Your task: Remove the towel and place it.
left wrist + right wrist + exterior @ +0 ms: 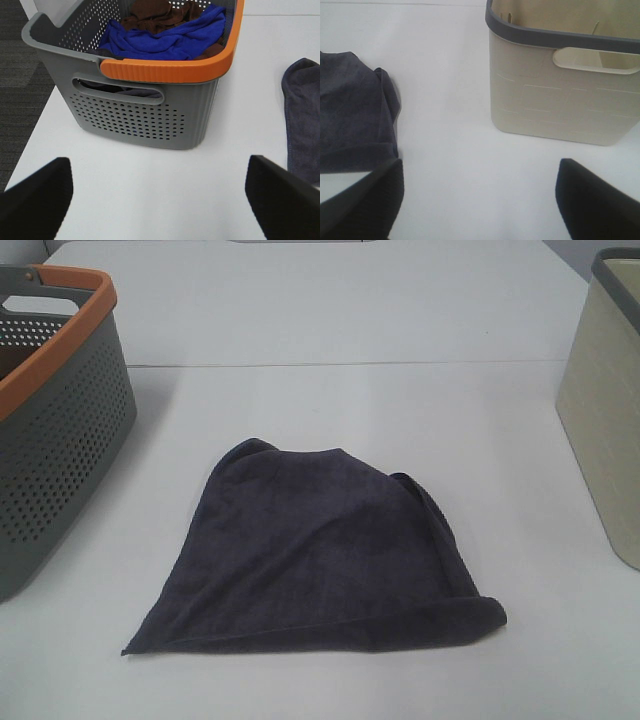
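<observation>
Towel [320, 560] lies flat on the white worktop [330, 400], mid-scene, between the grey perforated basket [60, 450] at left and the beige bin [605, 430] at right — touching neither. Roughly triangular fold: long hemmed edge runs left–right along the near side, narrowing toward the far side; sharp corner points near-left. Basket holds blue cloth [165, 37] and brown cloth [155, 12]. Left claw [160, 200] spread wide, holding nothing; right claw [480, 200] likewise wide — empty.
</observation>
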`<state>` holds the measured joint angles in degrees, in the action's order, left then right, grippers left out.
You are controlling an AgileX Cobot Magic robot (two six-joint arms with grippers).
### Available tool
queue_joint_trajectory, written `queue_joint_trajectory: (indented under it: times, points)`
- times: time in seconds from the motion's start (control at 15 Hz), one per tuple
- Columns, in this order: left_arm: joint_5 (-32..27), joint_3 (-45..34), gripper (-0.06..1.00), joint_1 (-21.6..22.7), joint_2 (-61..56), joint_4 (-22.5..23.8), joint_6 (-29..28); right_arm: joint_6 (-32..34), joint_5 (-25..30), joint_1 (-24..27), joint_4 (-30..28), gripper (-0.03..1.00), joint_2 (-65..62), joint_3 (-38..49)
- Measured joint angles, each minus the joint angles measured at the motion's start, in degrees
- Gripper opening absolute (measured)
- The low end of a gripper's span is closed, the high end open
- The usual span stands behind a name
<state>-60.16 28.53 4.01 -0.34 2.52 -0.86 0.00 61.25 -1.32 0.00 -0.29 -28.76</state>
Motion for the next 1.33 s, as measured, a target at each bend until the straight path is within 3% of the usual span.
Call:
queue_joint_trajectory:
  times: [0.27, 0.6, 1.33]
  points:
    - [0.0, 0.0, 0.88, 0.0, 0.0, -0.4, 0.0, 1.78, 0.0, 0.0, 0.92, 0.74, 0.0, 0.0]
    - [0.06, 0.0, 0.88, 0.0, 0.0, -6.7, 0.86, 2.06, 0.0, 0.0, 0.97, 0.74, 0.0, 0.0]
    - [0.11, 0.0, 0.88, 0.0, 0.0, -7.1, 0.86, 2.06, 0.0, 0.0, 0.97, 0.74, 0.0, 0.0]
